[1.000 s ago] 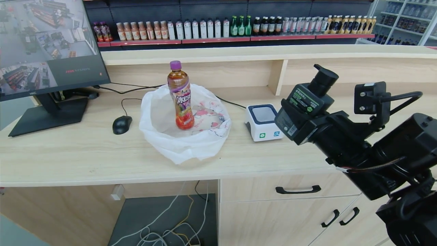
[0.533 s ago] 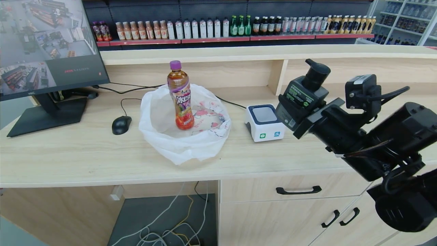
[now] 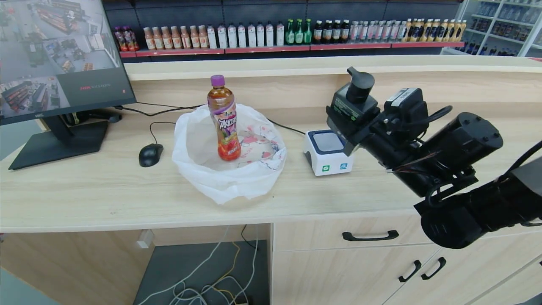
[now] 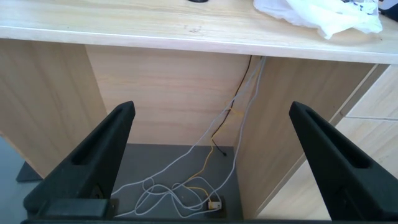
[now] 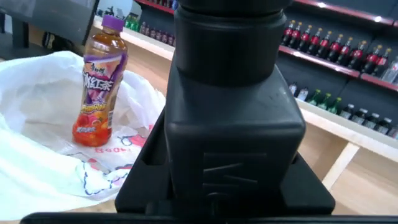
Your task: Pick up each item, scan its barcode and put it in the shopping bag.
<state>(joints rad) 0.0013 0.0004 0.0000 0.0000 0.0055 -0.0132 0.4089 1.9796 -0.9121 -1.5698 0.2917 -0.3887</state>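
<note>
My desk [image 3: 106, 190] runs across the whole view. Near its middle the white shopping bag [image 3: 228, 178] sits slumped open. My left tool [image 4: 211, 155] hangs just off the desk's front edge, a little above the top, fingers spread wide and holding nothing. My right tool [image 3: 360, 129] is pinching a black square pump bottle [image 3: 353, 106], held tilted in the air just above and beside the barcode scanner [image 3: 327, 152]. A purple-capped tea bottle [image 3: 223, 120] stands upright inside the bag, and the small white scanner stands on the desk just right of the bag.

I judge the scan to be the step in hand. To do it well, I'd roll the wrist so the bottle's printed label looks down into the scanner's window and hold it steady without touching the housing. Then I'd carry it over the bag's rim and set it down clear of the tea bottle, so neither tips.
</note>
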